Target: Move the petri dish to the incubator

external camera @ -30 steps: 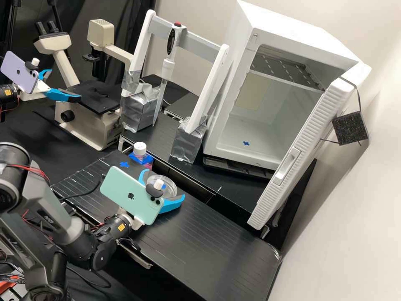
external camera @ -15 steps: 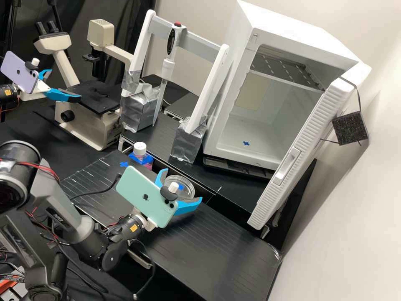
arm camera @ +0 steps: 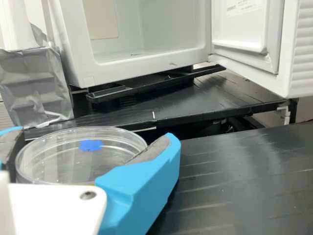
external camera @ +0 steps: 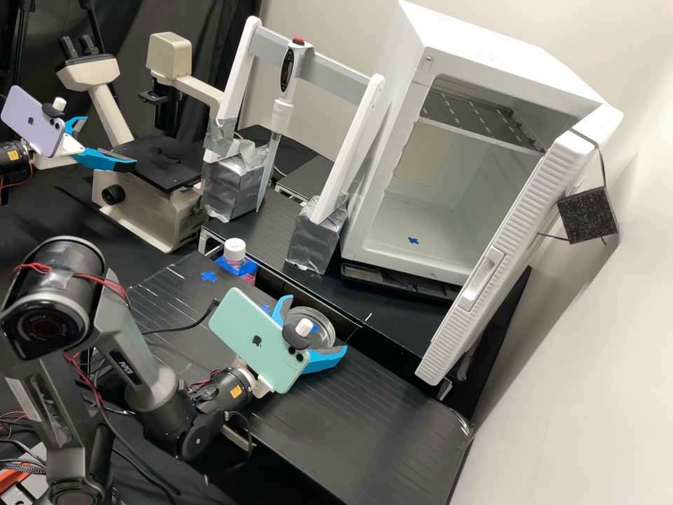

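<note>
My gripper (external camera: pixel 314 328) is at the middle of the black bench platform in the high view, behind a mint-green phone, shut on the clear round petri dish (external camera: pixel 323 323). In the wrist view the gripper (arm camera: pixel 94 136) has its blue fingers at either side of the petri dish (arm camera: pixel 61 152), grey pads against the rim. The dish is level, with a blue mark on it. The white incubator (external camera: pixel 392 242) stands open beyond, a blue cross on its floor; in the wrist view the incubator (arm camera: pixel 142 69) is past the dish.
The incubator's open door (external camera: pixel 484 273) slants out over the raised shelf's right side. Left of the incubator, a white pipette rack (external camera: pixel 350 147) stands on silver-taped feet. A capped bottle (external camera: pixel 235 257) is at the platform's back edge; a microscope (external camera: pixel 151 210) and a second arm are left.
The gripper and petri dish have moved together rightward across the platform in the high view, and slightly toward its lower edge. A blue mark on the platform has come into view behind them.
</note>
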You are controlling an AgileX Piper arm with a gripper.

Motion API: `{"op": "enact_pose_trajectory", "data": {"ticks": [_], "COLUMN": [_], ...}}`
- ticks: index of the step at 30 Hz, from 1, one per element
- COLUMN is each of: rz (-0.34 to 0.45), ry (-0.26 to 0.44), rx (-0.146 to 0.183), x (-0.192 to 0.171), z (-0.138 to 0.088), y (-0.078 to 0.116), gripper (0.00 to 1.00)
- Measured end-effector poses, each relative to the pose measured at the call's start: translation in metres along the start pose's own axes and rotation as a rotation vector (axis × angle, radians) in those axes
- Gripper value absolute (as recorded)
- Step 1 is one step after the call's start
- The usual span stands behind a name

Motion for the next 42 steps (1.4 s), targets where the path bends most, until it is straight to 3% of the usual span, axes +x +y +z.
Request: {"op": "enact_pose_trajectory", "data": {"ticks": [13, 21, 22, 31, 42], "rz": [-0.039, -0.027, -0.027, -0.033, -0.062], "ry": [-0.009, 0.014, 0.014, 0.022, 0.021], "rx": [-0.069, -0.07, -0.073, -0.124, -0.122], "x": [0.001, 0.002, 0.002, 0.003, 0.004], "z": [0.008, 0.009, 0.009, 0.007, 0.01], "y": [-0.011, -0.011, -0.011, -0.013, -0.015], "gripper": [0.0, 0.0, 1.0, 1.0, 1.0]}}
